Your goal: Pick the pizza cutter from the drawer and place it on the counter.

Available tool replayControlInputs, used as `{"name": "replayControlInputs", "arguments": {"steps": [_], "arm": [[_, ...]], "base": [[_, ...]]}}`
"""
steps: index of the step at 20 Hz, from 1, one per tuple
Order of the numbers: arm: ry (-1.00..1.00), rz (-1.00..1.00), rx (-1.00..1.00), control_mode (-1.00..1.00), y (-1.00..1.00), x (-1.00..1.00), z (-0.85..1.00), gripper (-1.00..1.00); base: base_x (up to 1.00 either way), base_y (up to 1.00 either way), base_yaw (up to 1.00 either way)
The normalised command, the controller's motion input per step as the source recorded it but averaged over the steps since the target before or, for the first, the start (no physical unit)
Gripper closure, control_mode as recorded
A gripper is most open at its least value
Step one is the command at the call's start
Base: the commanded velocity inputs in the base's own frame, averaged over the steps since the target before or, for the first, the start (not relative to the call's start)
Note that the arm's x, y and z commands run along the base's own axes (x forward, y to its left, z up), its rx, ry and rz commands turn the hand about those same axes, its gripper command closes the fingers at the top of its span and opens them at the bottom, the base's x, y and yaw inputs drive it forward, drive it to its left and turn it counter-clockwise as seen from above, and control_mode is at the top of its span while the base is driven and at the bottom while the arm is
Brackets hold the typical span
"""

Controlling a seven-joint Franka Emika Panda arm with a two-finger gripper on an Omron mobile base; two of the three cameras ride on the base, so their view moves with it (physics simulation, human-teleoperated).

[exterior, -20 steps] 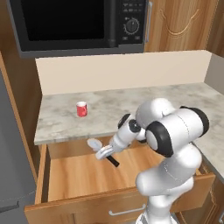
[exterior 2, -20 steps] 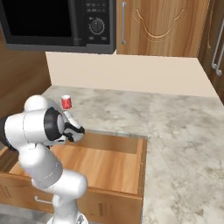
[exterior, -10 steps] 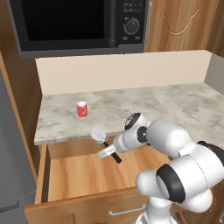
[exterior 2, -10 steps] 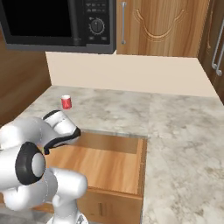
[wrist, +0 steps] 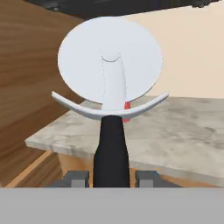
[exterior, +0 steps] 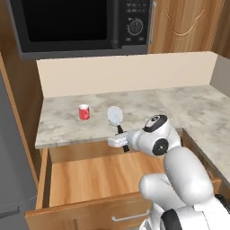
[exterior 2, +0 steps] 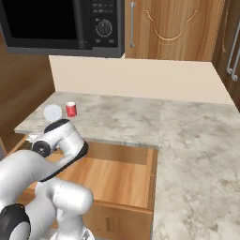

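My gripper [exterior: 120, 140] is shut on the black handle of the pizza cutter [exterior: 115, 115], whose pale round wheel stands up above the front edge of the counter [exterior: 148, 108]. In the hand view the pizza cutter [wrist: 110, 65] rises straight from between my fingertips [wrist: 76, 178], with the gripper [wrist: 111, 179] closed on its handle. From the right base view the wheel of the pizza cutter [exterior 2: 52, 112] shows just left of the red can. Below it the wooden drawer [exterior: 96, 177] stands pulled out, and the drawer [exterior 2: 117, 176] floor is bare wood.
A red can [exterior: 84, 112] stands on the counter a little left of the cutter's wheel, red can [exterior 2: 71, 108]. A black microwave [exterior: 81, 22] hangs above the counter. The counter [exterior 2: 187, 136] turns a corner and runs forward on the right. Wooden cabinets [exterior 2: 173, 28] hang at the back right.
The gripper has lifted the pizza cutter up out of the drawer and toward the counter; its wheel now stands above the counter's front edge, near the red can.
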Motion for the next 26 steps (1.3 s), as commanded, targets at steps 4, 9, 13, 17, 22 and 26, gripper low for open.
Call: {"name": "replayControlInputs", "arguments": {"steps": [4, 9, 13, 17, 22, 26], "arm": [[0.04, -0.25, 0.34, -1.00, -0.82, 0.84, 1.00, 1.00], [0.41, -0.23, 0.36, -1.00, -0.90, 0.82, 1.00, 1.00], [0.73, -0.15, 0.31, -1.00, -0.85, 0.91, 0.78, 1.00], [0.76, -0.05, 0.21, -1.00, -0.54, 1.00, 0.44, 1.00], [0.63, -0.02, 0.13, -1.00, -0.29, 1.00, 0.43, 1.00], [0.37, -0.03, 0.09, -1.00, -0.01, 1.00, 0.79, 1.00]], "base": [[0.00, 0.00, 0.00], [0.00, 0.00, 0.00], [0.00, 0.00, 0.00], [0.00, 0.00, 0.00], [0.00, 0.00, 0.00], [0.00, 0.00, 0.00]]}}
